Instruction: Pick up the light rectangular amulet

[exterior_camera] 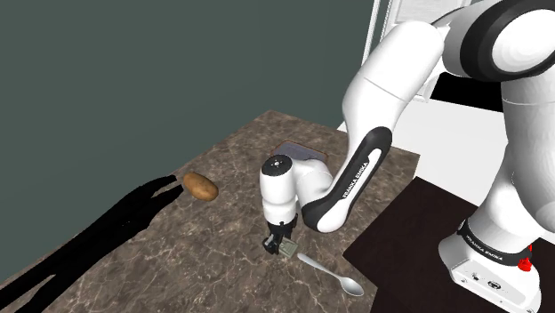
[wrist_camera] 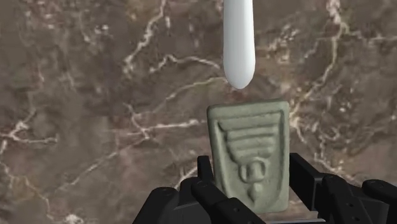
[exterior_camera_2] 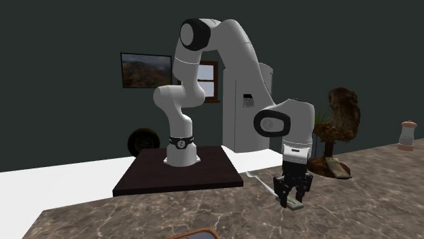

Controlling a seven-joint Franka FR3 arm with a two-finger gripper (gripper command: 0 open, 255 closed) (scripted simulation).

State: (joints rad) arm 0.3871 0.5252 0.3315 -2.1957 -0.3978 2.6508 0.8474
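Observation:
The amulet (wrist_camera: 249,153) is a pale grey-green rectangular tablet with a carved relief. It lies between the two black fingers of my gripper (wrist_camera: 250,177), which press on its long sides. In the shoulder view the gripper (exterior_camera: 279,243) points straight down at the marble counter (exterior_camera: 178,249), with the amulet (exterior_camera: 288,251) at its tips, at or just above the surface. From the second exterior view the amulet (exterior_camera_2: 295,204) sticks out below the gripper (exterior_camera_2: 293,195).
A white spoon (exterior_camera: 334,276) lies right beside the amulet, its handle (wrist_camera: 236,38) pointing at the amulet's end. A brown potato (exterior_camera: 201,187) rests farther along the counter. The dark stand (exterior_camera_2: 178,174), a brown ornament (exterior_camera_2: 340,125) and a small shaker (exterior_camera_2: 406,136) border the area.

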